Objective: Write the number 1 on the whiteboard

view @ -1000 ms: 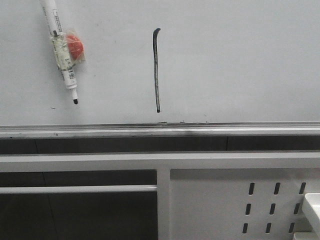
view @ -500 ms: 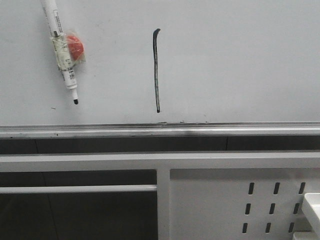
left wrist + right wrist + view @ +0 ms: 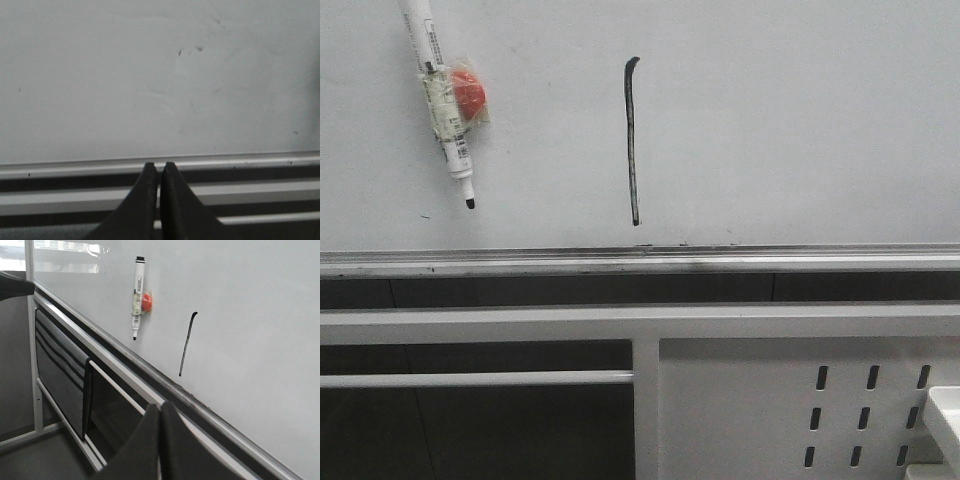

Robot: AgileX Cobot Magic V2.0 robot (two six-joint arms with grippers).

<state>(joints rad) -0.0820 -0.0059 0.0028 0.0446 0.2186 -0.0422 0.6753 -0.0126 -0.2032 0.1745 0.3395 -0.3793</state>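
Note:
The whiteboard fills the upper front view, with its silver rail along the bottom edge. The number 1 is a thin dark near-vertical stroke with a hooked top; it also shows in the right wrist view. A white marker with a red magnet hangs on the board to the left of the stroke, tip down; the right wrist view shows it too. My left gripper is shut and empty, facing bare board above the rail. My right gripper is shut and empty, back from the board. Neither gripper shows in the front view.
Below the rail run white frame bars and a white perforated panel with slots. A white object corner sits at the lower right. A dark panel hangs under the board in the right wrist view.
The marker on the board has not moved in the front view. The stroke is unchanged.

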